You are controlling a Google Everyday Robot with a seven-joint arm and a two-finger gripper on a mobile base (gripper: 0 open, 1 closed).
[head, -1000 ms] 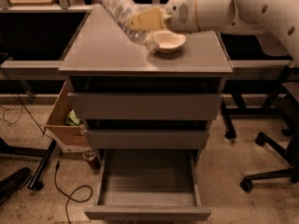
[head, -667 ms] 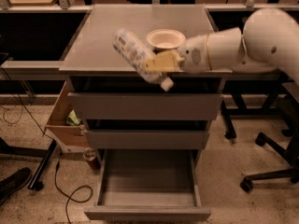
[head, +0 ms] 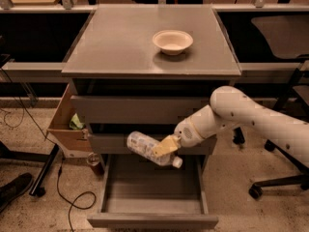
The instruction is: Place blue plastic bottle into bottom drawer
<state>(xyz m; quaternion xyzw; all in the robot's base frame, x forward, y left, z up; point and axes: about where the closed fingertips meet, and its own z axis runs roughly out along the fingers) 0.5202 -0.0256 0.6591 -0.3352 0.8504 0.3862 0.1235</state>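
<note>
The blue plastic bottle (head: 145, 147) is clear and crinkled with a white cap pointing down-right. My gripper (head: 165, 147) is shut on the bottle's middle and holds it tilted in front of the middle drawer, just above the bottom drawer (head: 153, 197). The bottom drawer is pulled out, with a grey interior that shows nothing in it. My white arm (head: 251, 117) reaches in from the right.
A white paper bowl (head: 172, 41) sits on the cabinet top (head: 120, 47). The two upper drawers (head: 135, 110) are shut. A cardboard box (head: 65, 124) stands left of the cabinet, with cables on the floor. Office chair legs (head: 275, 187) stand at the right.
My gripper has carried the bottle down from above the cabinet top, past the front edge, to just above the open bottom drawer. The bowl has stayed put.
</note>
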